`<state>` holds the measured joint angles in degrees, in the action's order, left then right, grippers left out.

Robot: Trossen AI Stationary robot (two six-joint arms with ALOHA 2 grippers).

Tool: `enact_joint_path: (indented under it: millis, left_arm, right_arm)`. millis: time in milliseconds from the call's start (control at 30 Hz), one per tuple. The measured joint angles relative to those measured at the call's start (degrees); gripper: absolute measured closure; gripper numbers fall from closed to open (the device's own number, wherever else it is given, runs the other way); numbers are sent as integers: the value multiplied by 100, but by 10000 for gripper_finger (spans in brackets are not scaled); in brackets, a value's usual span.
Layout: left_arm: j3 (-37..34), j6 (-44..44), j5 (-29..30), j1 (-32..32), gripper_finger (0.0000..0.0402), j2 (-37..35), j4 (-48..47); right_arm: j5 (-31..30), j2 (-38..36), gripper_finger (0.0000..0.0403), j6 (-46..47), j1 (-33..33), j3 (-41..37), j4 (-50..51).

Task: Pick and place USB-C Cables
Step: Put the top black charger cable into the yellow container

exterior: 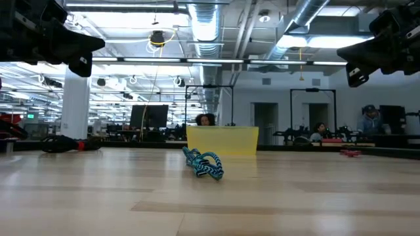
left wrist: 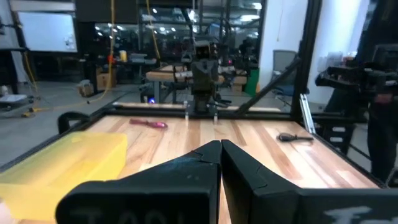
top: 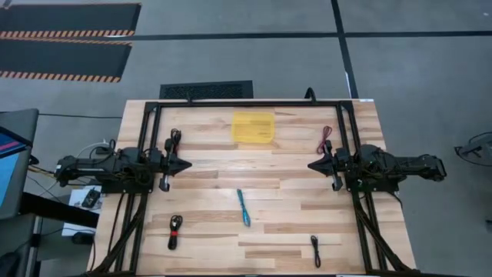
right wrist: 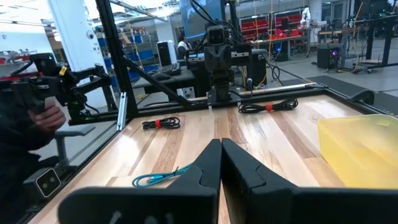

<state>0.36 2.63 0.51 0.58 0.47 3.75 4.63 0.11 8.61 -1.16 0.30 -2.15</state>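
With both the left gripper (top: 187,163) and right gripper (top: 311,164) clenched and holding nothing above the worktop (top: 292,223), we judge opening one first, then dropping onto the light blue cable (top: 244,208) at 6 o'clock from centre.

High view: overhead, straight down, whole counter (top: 269,192). Low view: counter height, level, toward room. Wrist views: face each other across counter; both share yellow bin (left wrist: 74,155).

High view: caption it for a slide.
Both arms wait apart, left claw and right claw shut, cables scattered around a yellow bin, light blue cable central.
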Motion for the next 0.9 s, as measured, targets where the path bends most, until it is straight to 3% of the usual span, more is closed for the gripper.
enact_joint_path:
  millis: [267, 400, 667, 767, 900]
  left_arm:
    - [0, 59, 472, -4, 401, 2, -12]
    - [0, 39, 880, -4, 401, 0, -20]
    - [1, 71, 1041, -4, 401, 2, -35]
    - [1, 112, 1122, -4, 401, 2, -37]
    - [1, 229, 1278, -4, 401, 2, -26]
  right_arm:
    - [-683, -2, 369, -3661, -167, 0, -485]
    - [-702, -1, 369, -4399, -202, 0, -673]
    - [-628, -1, 369, -4097, -200, 0, -601]
    - [-649, 3, 370, -3032, -194, -2, -718]
    - [-1134, 1, 374, -1377, -263, -2, -742]
